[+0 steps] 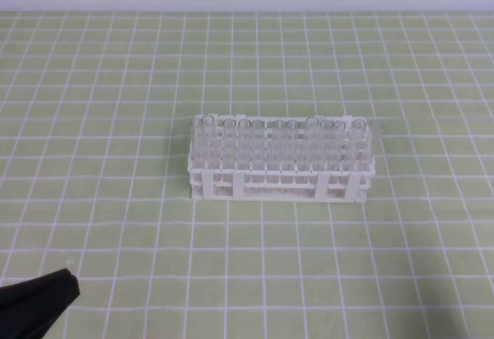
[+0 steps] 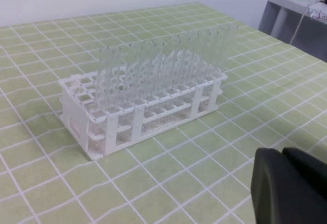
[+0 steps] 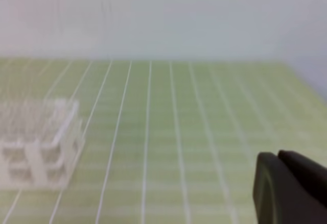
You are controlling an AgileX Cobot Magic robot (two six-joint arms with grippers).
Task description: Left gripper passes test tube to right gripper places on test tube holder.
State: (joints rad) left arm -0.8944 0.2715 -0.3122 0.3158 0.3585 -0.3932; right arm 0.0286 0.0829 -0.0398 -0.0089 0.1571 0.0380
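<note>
The rack is standing mid-bench, its front row filled with clear tubes. Both end effectors are sitting closed and empty: the left low at the near corner, the right well off to the rack's side. The left should be opening, approaching one end tube from above, gripping just under its rim and lifting straight up, clear of its neighbours.

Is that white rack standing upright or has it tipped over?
Upright. The test tube holder sits flat on the green checked cloth, and the clear tubes in its front row stand near-vertical, rims up.
</note>
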